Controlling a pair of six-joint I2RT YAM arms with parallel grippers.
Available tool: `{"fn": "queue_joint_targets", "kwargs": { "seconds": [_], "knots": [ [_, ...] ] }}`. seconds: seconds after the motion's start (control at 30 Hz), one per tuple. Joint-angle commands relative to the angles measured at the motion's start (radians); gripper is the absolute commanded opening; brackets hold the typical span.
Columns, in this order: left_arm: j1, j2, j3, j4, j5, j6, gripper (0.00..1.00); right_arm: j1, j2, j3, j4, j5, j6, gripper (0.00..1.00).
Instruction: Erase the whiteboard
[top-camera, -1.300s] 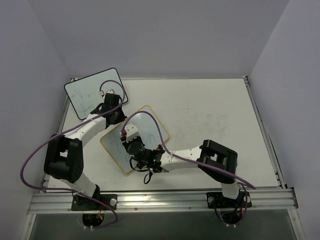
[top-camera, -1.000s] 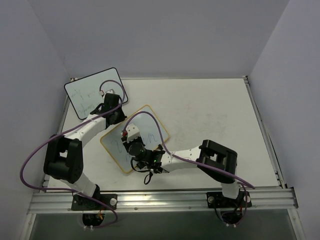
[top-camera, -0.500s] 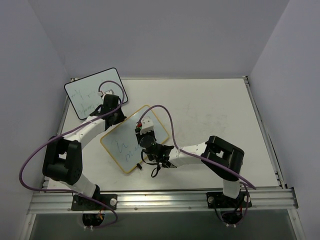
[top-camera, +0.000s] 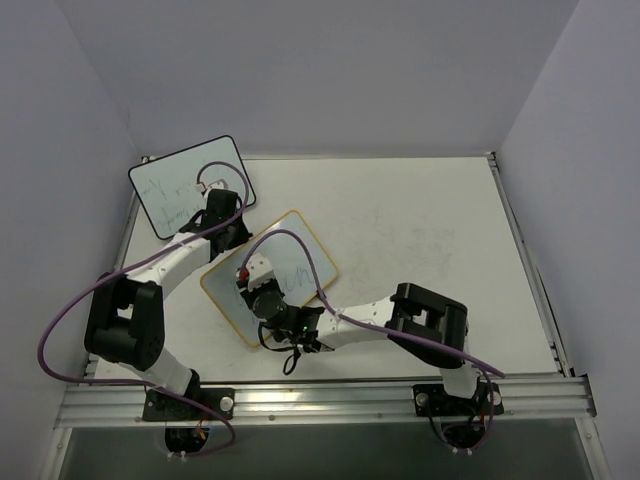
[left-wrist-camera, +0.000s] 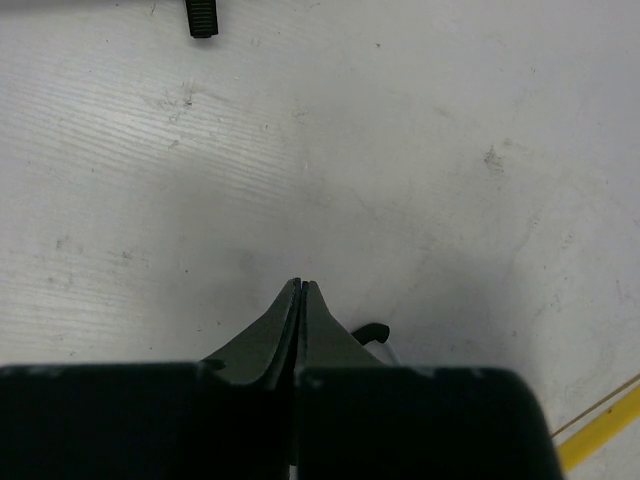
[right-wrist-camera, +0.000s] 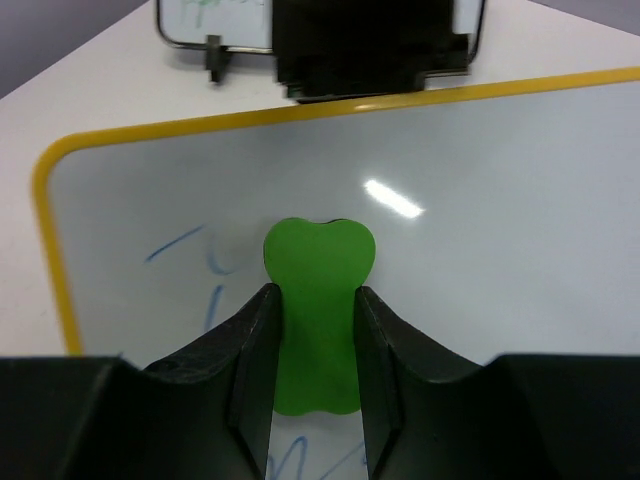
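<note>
The whiteboard (top-camera: 222, 292) with the yellow frame lies tilted on the table in front of the arms. In the right wrist view its surface (right-wrist-camera: 500, 200) carries blue marks (right-wrist-camera: 214, 300) at the left. My right gripper (right-wrist-camera: 315, 292) is shut on a green eraser (right-wrist-camera: 318, 250). From above, the right gripper (top-camera: 250, 283) hovers over the board's left half. My left gripper (top-camera: 228, 236) is shut and empty at the board's far edge; its tips (left-wrist-camera: 301, 287) point at the bare table beside a black clip foot (left-wrist-camera: 372, 331).
A second whiteboard with a black frame (top-camera: 190, 185) stands tilted at the table's far left corner; its edge (right-wrist-camera: 215, 45) shows beyond the yellow-framed board. Purple cables (top-camera: 310, 262) loop over both arms. The table (top-camera: 430, 230) stretches to the right.
Half a second ago the right gripper and eraser were over the board's right half; they have swept back to the left half. The left gripper has stayed put.
</note>
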Motion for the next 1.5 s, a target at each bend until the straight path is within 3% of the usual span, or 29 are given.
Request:
{"fn": "queue_joint_targets", "kwargs": {
  "seconds": [0.0, 0.4, 0.97, 1.47],
  "knots": [
    [-0.022, -0.019, -0.006, -0.064, 0.051, 0.023, 0.02, 0.046, 0.054, 0.028, -0.065, -0.096, -0.023, 0.12],
    [-0.026, -0.02, 0.01, -0.072, 0.051, 0.024, 0.02, 0.091, 0.086, 0.048, -0.061, -0.087, -0.065, 0.13],
    [-0.026, -0.028, 0.016, -0.083, 0.047, 0.027, 0.02, -0.115, -0.042, -0.112, -0.036, 0.03, 0.023, 0.12],
    [-0.028, -0.02, 0.019, -0.087, 0.045, 0.031, 0.02, -0.015, 0.071, 0.078, -0.081, -0.065, -0.078, 0.12]
  ]
}}
